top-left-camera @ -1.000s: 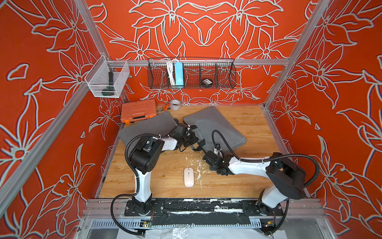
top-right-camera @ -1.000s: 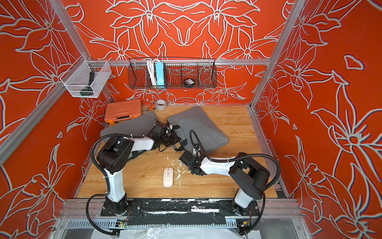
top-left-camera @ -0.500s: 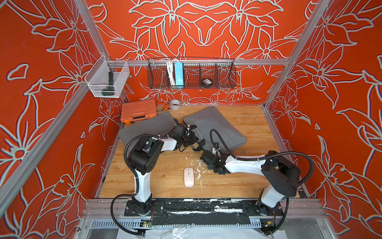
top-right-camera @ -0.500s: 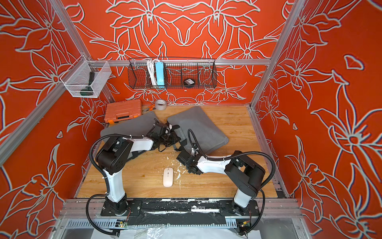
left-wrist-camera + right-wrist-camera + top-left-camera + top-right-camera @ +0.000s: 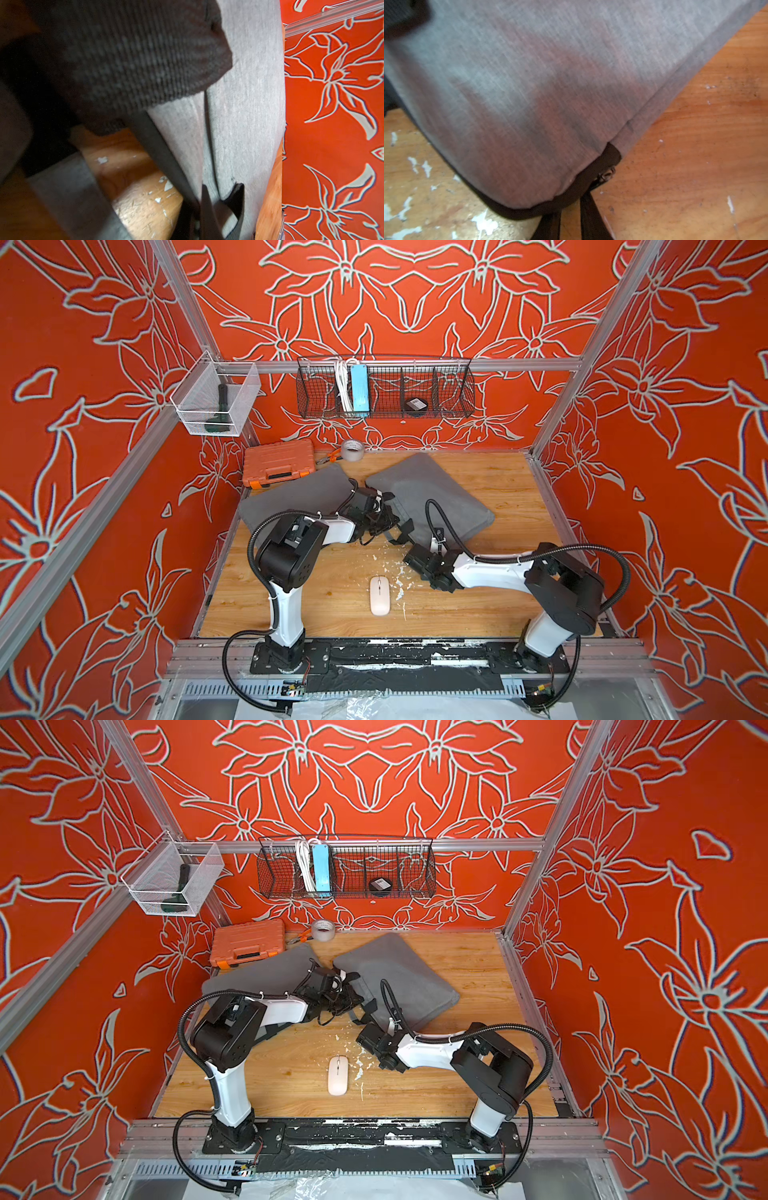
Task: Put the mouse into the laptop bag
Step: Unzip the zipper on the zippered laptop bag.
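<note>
Right arm (image 5: 490, 572) has edged toward the laptop bag (image 5: 432, 497) | both top views: mouse (image 5: 380, 595) on table (image 5: 324, 614), apart from bag; left gripper (image 5: 384, 514) closed at bag's edge; right gripper (image 5: 409, 558), we cannot tell its gap | left wrist: dark flap (image 5: 135, 62) covers upper left | right wrist: only here, zipper pull (image 5: 607, 175)

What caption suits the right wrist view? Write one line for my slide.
Corner of the grey laptop bag, dark zipper trim and metal zipper pull, lying on the paint-flecked wooden table.
</note>
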Available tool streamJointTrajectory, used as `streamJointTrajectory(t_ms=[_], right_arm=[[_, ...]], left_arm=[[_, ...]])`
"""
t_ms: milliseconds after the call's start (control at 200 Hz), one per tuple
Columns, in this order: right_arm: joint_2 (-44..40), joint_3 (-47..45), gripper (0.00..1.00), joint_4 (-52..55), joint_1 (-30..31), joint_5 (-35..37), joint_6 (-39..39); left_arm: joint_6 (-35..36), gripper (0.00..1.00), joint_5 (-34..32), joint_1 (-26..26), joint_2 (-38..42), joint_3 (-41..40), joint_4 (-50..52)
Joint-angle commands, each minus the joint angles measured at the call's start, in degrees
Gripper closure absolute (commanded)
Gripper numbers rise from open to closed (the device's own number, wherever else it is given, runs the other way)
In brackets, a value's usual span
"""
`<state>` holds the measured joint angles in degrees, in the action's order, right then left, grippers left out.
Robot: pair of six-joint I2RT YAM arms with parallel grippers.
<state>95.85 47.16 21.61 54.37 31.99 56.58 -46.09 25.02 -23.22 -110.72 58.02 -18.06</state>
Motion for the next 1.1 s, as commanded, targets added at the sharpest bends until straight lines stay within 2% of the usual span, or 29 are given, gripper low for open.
streamJointTrajectory(t_ms=[0, 220, 355, 711, 791, 896, 1091], right_arm=[[-0.34, -2.79, 0.76, 5.91, -0.49, 2.43, 1.72], [-1.54, -4.08, 0.72, 6.01, -0.56, 4.09, 1.99], [-1.14, -4.18, 0.7, 2.25, -0.58, 2.29, -1.69], [2.52, -1.75, 0.71, -0.78, -0.73, 1.83, -6.23], [3.28, -1.41, 0.78, -1.37, -0.81, 1.92, -7.08], [3.22, -1.53, 1.0, -2.26, -0.84, 1.78, -8.21], [-1.68, -3.61, 1.0, -1.58, -0.76, -1.16, -8.89]], left_arm=[[-0.06, 1.0, 0.08, 0.82, 2.47, -0.71, -0.38], [-0.15, 1.0, 0.12, 0.99, 2.27, -0.81, -0.47], [-0.31, 1.0, 0.34, 0.99, 2.33, -0.89, -0.73], [-0.41, 1.0, 0.58, 0.99, 2.32, -0.97, -0.92], [-0.43, 1.0, 0.65, 0.99, 2.34, -0.98, -1.01], [-0.41, 1.0, 0.56, 0.99, 2.47, -1.07, -1.01], [-1.64, 1.0, 0.99, 0.9, 2.51, -2.76, -3.75]])
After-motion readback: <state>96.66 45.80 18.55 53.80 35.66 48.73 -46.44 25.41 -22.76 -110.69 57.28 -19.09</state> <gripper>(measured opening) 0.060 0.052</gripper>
